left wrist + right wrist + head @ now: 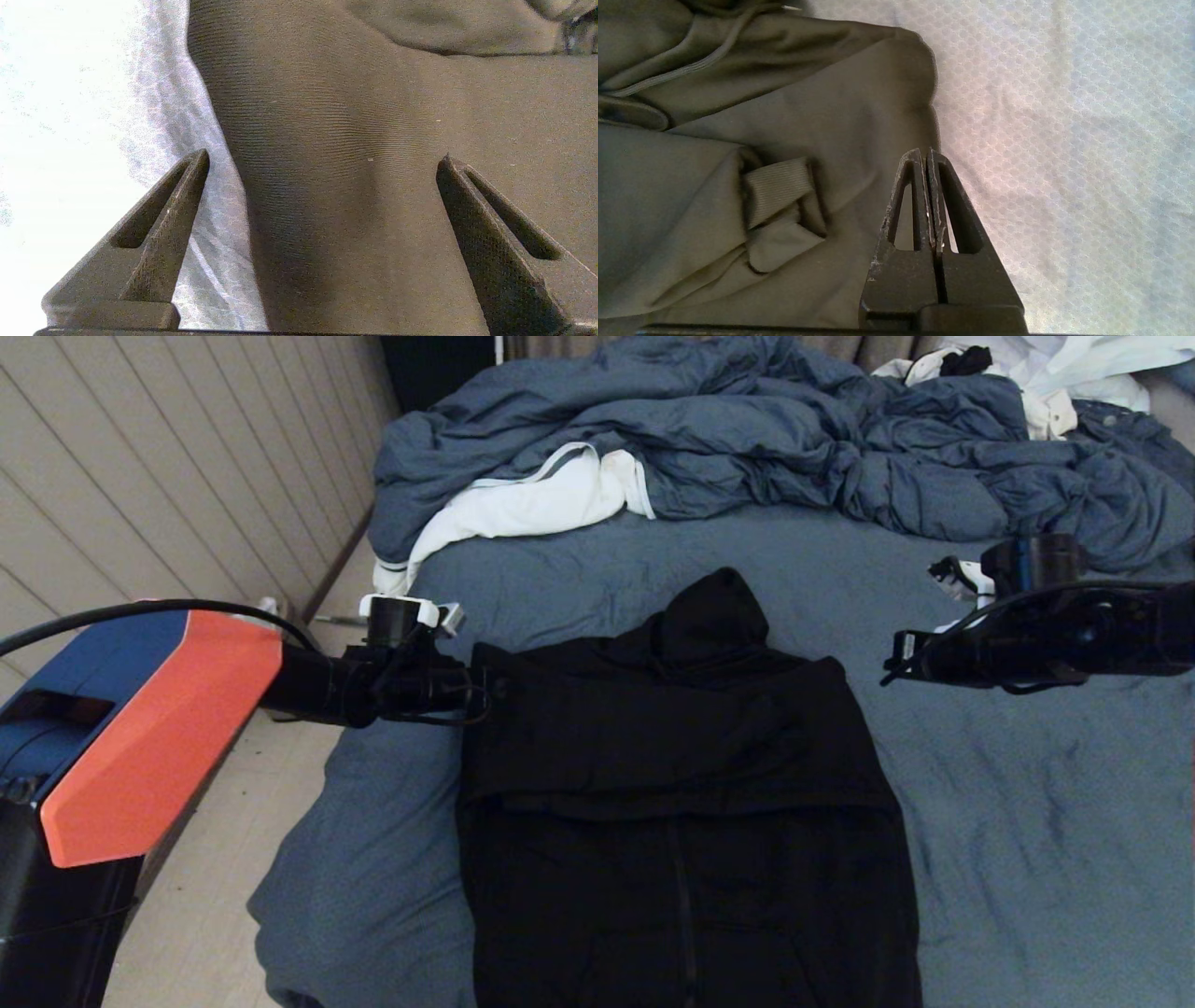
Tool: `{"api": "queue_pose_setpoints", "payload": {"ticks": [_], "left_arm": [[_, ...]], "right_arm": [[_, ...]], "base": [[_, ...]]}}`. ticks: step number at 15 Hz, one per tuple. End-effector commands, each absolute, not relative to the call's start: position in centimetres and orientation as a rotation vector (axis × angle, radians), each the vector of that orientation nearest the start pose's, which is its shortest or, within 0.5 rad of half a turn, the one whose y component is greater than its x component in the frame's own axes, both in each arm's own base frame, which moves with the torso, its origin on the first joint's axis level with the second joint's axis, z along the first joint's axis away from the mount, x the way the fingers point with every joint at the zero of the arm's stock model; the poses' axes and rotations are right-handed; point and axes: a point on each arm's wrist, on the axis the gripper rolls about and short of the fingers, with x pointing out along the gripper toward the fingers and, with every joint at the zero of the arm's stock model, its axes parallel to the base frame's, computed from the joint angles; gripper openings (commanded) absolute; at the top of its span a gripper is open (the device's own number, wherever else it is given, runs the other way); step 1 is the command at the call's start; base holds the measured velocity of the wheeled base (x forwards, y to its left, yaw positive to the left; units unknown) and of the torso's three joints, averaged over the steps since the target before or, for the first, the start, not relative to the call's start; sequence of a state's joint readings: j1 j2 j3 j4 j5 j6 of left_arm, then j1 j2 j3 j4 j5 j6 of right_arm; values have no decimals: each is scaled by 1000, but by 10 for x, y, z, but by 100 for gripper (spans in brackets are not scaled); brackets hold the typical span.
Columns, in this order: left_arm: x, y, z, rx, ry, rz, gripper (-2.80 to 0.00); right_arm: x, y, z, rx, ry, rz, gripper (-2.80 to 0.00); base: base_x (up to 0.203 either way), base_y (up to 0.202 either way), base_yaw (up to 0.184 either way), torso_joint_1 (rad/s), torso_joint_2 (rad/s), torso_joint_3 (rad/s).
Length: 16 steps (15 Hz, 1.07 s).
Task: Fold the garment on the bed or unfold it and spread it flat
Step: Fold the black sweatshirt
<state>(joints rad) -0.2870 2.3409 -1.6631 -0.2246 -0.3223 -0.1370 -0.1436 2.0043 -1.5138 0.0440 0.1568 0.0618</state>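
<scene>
The black hooded garment [681, 803] lies flat on the bed [1027, 821] with its hood [709, 607] pointing away from me and its sleeves folded across the chest. My left gripper [487, 689] is at the garment's left shoulder edge. In the left wrist view this gripper [323, 158] is open, with the garment's edge [355, 140] and the sheet [70, 140] under the gap. My right gripper [894, 663] hovers just right of the right shoulder. It is shut [926, 151] on nothing, with a ribbed cuff [777, 191] lying on the cloth nearby.
A crumpled blue-grey duvet [747, 439] with white lining [532, 509] fills the far side of the bed. White clothing [1055, 373] lies at the far right. The bed's left edge drops to the floor [215, 896] beside a panelled wall [140, 476].
</scene>
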Motion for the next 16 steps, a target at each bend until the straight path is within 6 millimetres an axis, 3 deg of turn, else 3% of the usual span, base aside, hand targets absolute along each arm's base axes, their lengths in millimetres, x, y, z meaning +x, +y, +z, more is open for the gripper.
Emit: {"api": "queue_pose_setpoints", "payload": {"ticks": [1, 6, 10, 16], "left_arm": [[463, -144, 119, -140, 499, -567, -280], [466, -144, 125, -171, 478, -565, -280], [468, -144, 129, -194, 473, -556, -280], [475, -140, 120, -197, 482, -541, -280]], "right_arm": [[402, -53, 203, 140, 533, 0, -280], [407, -55, 197, 164, 527, 47, -280], [422, -56, 191, 195, 521, 37, -280], [434, -59, 174, 201, 550, 31, -280]], "base": [[0, 0, 0, 0, 0, 0], [0, 0, 0, 0, 0, 0], [0, 0, 0, 0, 0, 0], [0, 0, 0, 0, 0, 0]]}}
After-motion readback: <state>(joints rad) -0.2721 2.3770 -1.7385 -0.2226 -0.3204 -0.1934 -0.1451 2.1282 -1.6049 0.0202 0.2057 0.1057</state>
